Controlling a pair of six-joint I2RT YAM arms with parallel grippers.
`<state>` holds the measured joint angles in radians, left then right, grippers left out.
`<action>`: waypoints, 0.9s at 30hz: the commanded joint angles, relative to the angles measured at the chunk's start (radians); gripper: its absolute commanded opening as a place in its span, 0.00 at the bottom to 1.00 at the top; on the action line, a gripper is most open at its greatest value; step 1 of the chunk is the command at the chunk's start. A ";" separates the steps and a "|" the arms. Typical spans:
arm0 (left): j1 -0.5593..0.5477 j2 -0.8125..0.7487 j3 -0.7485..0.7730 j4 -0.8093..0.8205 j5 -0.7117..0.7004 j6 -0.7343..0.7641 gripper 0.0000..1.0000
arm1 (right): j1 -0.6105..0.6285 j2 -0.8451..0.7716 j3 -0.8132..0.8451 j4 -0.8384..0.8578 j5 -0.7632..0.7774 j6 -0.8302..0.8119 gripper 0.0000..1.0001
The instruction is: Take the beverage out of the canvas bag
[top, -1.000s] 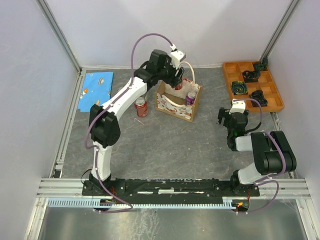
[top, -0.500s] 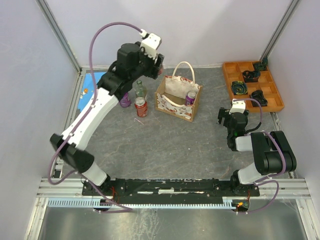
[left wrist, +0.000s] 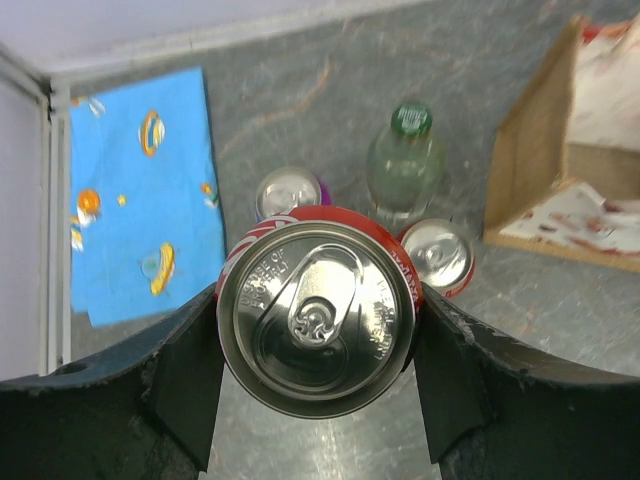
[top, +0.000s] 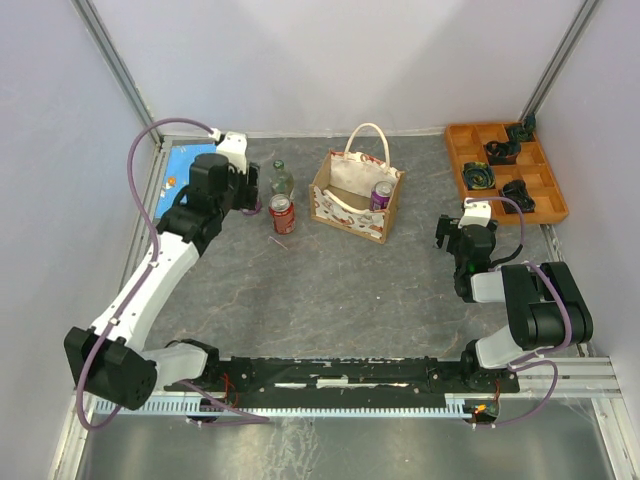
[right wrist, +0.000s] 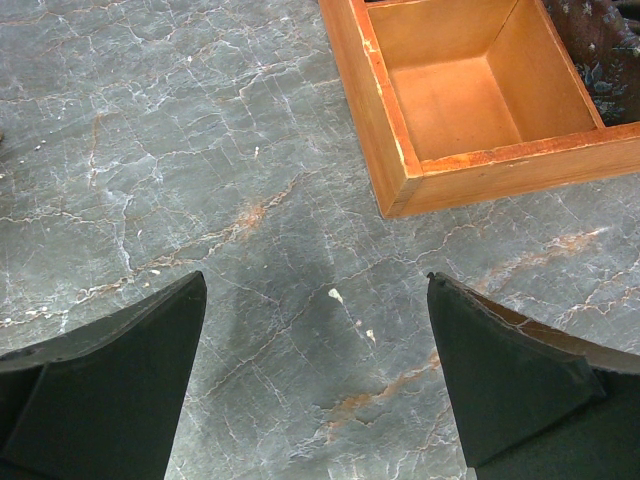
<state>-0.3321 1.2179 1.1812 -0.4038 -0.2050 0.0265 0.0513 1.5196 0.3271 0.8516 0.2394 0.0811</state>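
The canvas bag (top: 352, 205) stands upright at the back middle of the table, with a purple can (top: 381, 195) inside it. Its tan side shows at the right of the left wrist view (left wrist: 530, 170). My left gripper (top: 243, 188) is left of the bag, near the blue cloth. In the left wrist view the left gripper (left wrist: 318, 335) is shut on a red can (left wrist: 318, 310), held upright above the table. My right gripper (top: 457, 240) is open and empty over bare table, far right of the bag; it also shows in the right wrist view (right wrist: 315, 330).
A green-capped bottle (left wrist: 405, 165), a red can (left wrist: 437, 255) and a purple can (left wrist: 288, 188) stand on the table just beyond the held can. A blue printed cloth (top: 195, 170) lies at the back left. An orange compartment tray (top: 455, 150) holding dark objects sits at the back right, close to my right gripper (right wrist: 370, 110).
My left gripper rose out of the bag with the red can, swung left and is now high above the table near the standing drinks. The right arm has not moved.
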 commanded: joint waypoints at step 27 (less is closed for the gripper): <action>0.132 0.135 -0.317 0.538 0.055 -0.218 0.09 | -0.002 -0.010 0.030 0.026 -0.005 -0.002 0.99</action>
<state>-0.2031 1.3453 0.8547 -0.0422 -0.1555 -0.1352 0.0513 1.5196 0.3275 0.8516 0.2398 0.0811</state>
